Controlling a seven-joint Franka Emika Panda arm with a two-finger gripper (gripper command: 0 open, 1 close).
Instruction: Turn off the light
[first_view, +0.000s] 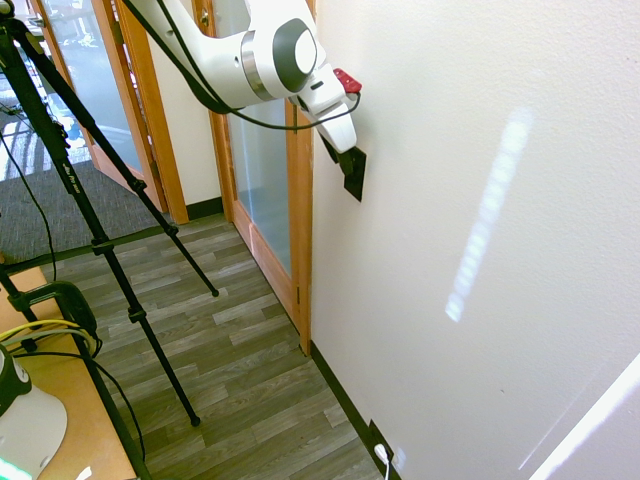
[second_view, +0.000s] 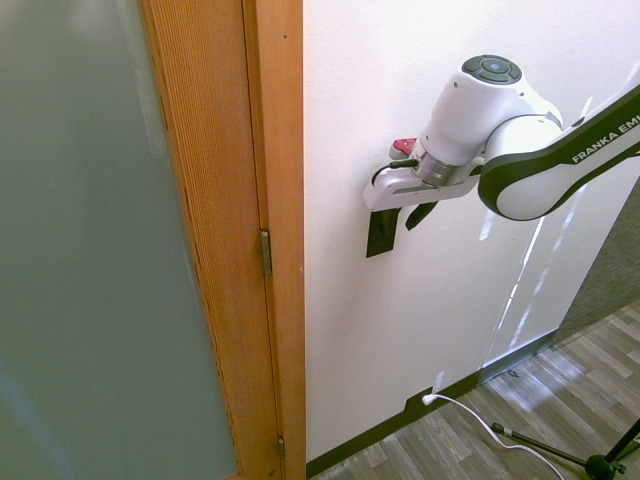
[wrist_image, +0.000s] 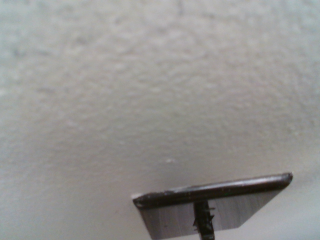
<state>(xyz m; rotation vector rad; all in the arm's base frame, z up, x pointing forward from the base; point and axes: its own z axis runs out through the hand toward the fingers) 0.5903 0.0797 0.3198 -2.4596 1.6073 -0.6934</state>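
Wall (first_view: 480, 120), wooden doorframe (first_view: 299, 230) beside switch (first_view: 354, 175)

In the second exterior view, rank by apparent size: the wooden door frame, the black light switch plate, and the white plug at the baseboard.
1. Wooden door frame, largest, though also nearest the camera.
2. Black light switch plate, partly covered by the robot's hand.
3. White plug, smallest.

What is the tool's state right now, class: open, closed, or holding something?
Tool: fingers apart, part-open, holding nothing; one fingertip sits at the top of the black light switch on the wall.
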